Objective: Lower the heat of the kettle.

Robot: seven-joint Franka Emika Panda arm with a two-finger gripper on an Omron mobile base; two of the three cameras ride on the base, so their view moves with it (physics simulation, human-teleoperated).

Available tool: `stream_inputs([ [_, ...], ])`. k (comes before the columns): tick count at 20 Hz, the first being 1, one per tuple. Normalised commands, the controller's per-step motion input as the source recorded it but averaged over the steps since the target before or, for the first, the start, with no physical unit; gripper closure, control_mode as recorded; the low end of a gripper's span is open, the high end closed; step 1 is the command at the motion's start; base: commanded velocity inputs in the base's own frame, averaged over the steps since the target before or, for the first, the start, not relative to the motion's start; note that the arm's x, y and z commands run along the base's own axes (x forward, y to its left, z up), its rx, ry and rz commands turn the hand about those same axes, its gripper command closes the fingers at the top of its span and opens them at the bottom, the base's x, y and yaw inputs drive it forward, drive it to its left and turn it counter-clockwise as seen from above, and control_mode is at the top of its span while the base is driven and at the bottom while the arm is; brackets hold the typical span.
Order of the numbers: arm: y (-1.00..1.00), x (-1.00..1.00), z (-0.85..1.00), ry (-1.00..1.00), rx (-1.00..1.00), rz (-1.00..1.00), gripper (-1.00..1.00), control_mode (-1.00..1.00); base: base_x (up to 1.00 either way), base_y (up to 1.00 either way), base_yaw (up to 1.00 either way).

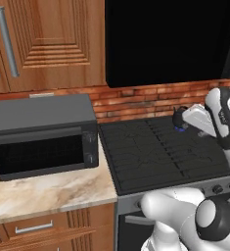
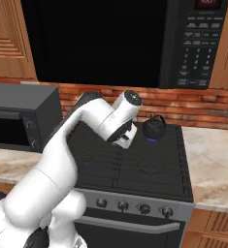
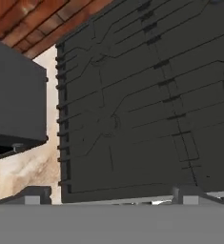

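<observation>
Black, glossy kettle (image 2: 154, 127) sits on the stove's (image 2: 135, 164) back burner, likely rigid and slippery; the front knobs (image 2: 144, 209) need gripping, the gripper (image 3: 111, 194) spread wide, empty.

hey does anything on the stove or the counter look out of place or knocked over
Nothing stands out. The kettle sits upright on the stove's back right burner over a blue flame, and the toaster oven stands square on the counter.

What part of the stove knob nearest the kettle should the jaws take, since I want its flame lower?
Judging by its pose, take the rightmost knob across its round rim, coming straight at the stove front. It juts forward below the kettle.
</observation>
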Motion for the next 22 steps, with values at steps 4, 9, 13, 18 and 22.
stream_inputs([
  [4, -0.98, -0.69, -0.74, 0.0, 0.34, -0.13, -1.0, -1.0, 0.0, 0.0, 0.0],
  [9, -0.73, -0.77, -0.66, 0.0, 0.24, -0.1, -1.0, -1.0, 0.0, 0.0, 0.0],
  [13, -0.51, -0.64, -0.57, 0.0, 0.16, -0.1, -1.0, -1.0, 0.0, 0.0, 0.0],
  [18, -0.24, -0.26, -0.63, 0.0, 0.05, -0.09, -1.0, -1.0, 0.0, 0.0, 0.0],
  [22, -0.03, 0.0, -0.78, 0.0, 0.0, -0.05, -1.0, -1.0, 0.0, 0.0, 0.0],
])
